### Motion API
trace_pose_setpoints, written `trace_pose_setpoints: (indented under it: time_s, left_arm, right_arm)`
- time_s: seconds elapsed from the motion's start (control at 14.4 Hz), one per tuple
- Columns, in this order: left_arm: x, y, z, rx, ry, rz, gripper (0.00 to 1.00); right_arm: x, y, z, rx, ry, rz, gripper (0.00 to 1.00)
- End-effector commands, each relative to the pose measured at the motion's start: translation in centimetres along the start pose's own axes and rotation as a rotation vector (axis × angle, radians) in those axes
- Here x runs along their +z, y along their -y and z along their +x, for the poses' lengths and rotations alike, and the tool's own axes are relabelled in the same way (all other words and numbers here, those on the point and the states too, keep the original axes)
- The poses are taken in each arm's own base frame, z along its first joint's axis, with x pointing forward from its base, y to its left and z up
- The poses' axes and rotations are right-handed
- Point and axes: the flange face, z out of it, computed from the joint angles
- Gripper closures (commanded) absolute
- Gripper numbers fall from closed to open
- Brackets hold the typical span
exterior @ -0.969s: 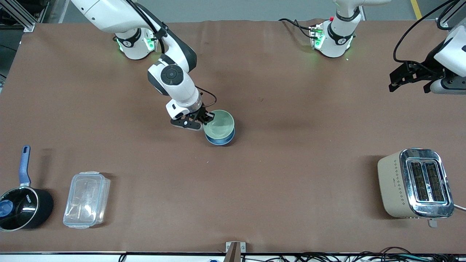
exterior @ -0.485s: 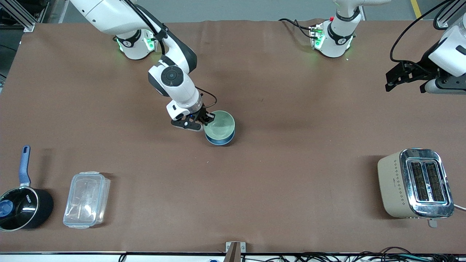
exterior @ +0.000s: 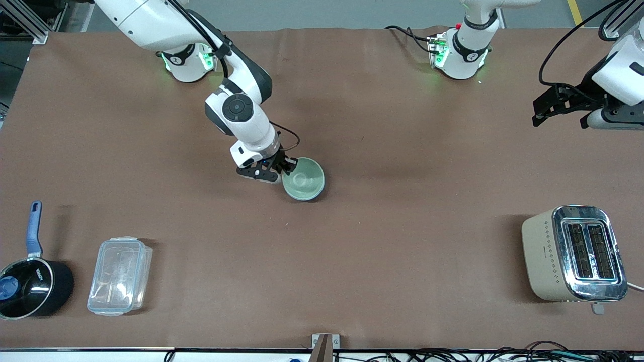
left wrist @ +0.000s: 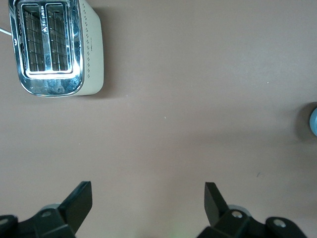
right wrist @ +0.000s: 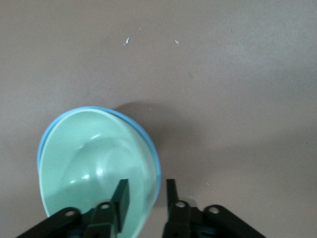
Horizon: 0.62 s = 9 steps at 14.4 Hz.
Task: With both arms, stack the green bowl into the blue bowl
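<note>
The green bowl (exterior: 303, 181) sits nested inside the blue bowl at mid-table. In the right wrist view the green bowl (right wrist: 89, 158) fills the blue bowl (right wrist: 157, 168), and only a thin blue rim shows around it. My right gripper (exterior: 288, 166) is low at the bowls' edge toward the right arm's end. In its wrist view the right gripper (right wrist: 146, 191) is open, one finger inside the green bowl and one outside the rim, neither pressing it. My left gripper (exterior: 541, 114) waits open and empty in the air at the left arm's end, as its wrist view (left wrist: 147, 198) shows.
A beige and chrome toaster (exterior: 573, 254) stands near the front camera at the left arm's end; it also shows in the left wrist view (left wrist: 54, 47). A clear lidded box (exterior: 119, 275) and a black saucepan (exterior: 30, 286) with a blue handle stand at the right arm's end.
The green bowl has dropped fully into the blue bowl, hiding its blue side. The right gripper's fingers have parted from the rim. The left arm shifted slightly, then stayed.
</note>
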Motion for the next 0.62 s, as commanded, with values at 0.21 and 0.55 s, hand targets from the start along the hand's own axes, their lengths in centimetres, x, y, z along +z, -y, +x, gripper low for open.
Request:
trace_pose_setpoints:
  time_s: [0.21,0.55]
  left_arm:
    - [-0.6,-0.3,-0.5,0.003,-0.010,-0.014,0.00]
    - [-0.8,-0.5,-0.7,0.008,-0.011,-0.016,0.00]
  right_arm:
    - [-10.1,-0.6,4.3,0.016,-0.059,-0.166,0.00]
    - [-23.7,-9.3,9.9,0.068,-0.210,-0.261,0.00]
